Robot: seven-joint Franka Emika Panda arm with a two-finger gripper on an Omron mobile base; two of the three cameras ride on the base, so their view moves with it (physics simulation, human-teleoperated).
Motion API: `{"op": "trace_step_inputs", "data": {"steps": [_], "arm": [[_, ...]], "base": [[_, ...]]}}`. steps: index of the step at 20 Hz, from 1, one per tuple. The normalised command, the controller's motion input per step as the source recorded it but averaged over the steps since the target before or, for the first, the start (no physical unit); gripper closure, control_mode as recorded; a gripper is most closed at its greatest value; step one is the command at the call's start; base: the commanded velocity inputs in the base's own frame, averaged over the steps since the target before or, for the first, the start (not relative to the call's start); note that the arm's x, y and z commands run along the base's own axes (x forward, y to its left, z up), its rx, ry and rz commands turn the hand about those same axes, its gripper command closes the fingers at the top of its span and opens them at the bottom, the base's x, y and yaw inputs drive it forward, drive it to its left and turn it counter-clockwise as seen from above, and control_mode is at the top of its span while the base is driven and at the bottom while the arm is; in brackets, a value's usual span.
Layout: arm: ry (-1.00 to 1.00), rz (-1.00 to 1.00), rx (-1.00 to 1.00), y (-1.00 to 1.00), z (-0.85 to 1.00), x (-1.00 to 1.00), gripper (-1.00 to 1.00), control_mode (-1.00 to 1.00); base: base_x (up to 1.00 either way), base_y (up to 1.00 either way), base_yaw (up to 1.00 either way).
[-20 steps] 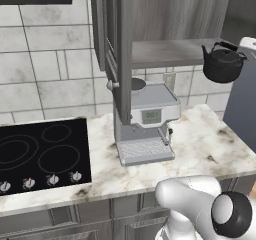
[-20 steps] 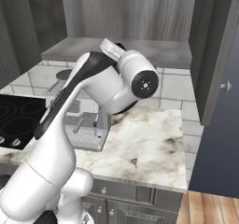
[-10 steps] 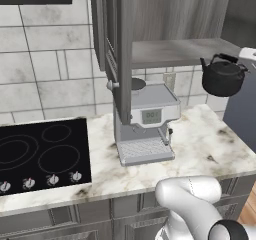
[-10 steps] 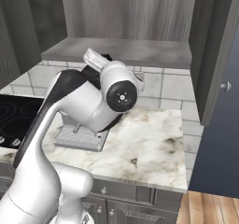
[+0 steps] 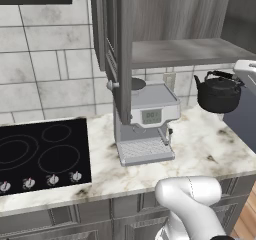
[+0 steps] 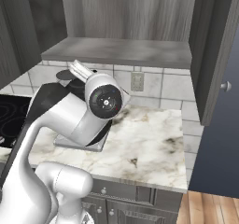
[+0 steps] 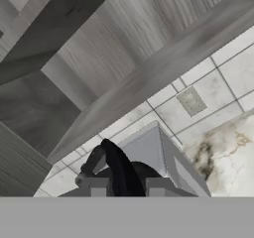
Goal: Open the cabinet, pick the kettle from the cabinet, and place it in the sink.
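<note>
The black kettle [image 5: 218, 91] hangs in the air below the cabinet's shelf [image 5: 185, 51], to the right of the coffee machine and above the counter. My gripper [image 5: 229, 76] is shut on the kettle's arched handle from the right. In the hand view the black handle [image 7: 117, 166] rises between my two fingertips [image 7: 96, 187], with my gripper [image 7: 126, 188] closed around it. The dark grey cabinet [image 6: 116, 50] stands open, its left door [image 5: 117, 49] swung out and its right door [image 6: 214, 55] ajar. The sink is out of view.
A silver coffee machine [image 5: 147, 121] stands on the marble counter [image 5: 210, 144] just left of the kettle. A black cooktop [image 5: 40, 154] lies at the left. A dark blue panel [image 5: 245, 119] bounds the counter at the right. My arm [image 6: 88, 111] covers the counter's left part.
The kettle has come down from the shelf's level toward the counter, still in my gripper. In the right base view my arm has swung lower and to the left.
</note>
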Motion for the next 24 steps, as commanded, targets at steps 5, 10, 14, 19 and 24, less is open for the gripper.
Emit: {"op": "trace_step_inputs", "data": {"steps": [5,10,14,19,24], "arm": [[0.00,0.07,0.19,0.31,-0.37,-0.07,1.00,-1.00],[0.00,0.05,0.16,0.28,-0.34,-0.04,1.00,-1.00],[0.00,0.03,0.07,0.27,-0.32,-0.06,1.00,-1.00],[0.00,0.00,0.00,0.27,-0.27,-0.02,1.00,-1.00],[0.00,0.00,0.00,0.22,-0.22,0.00,1.00,-1.00]], "base": [[0.00,0.00,0.00],[0.00,0.00,0.00],[0.00,0.00,0.00],[0.00,0.00,0.00],[0.00,0.00,0.00]]}}
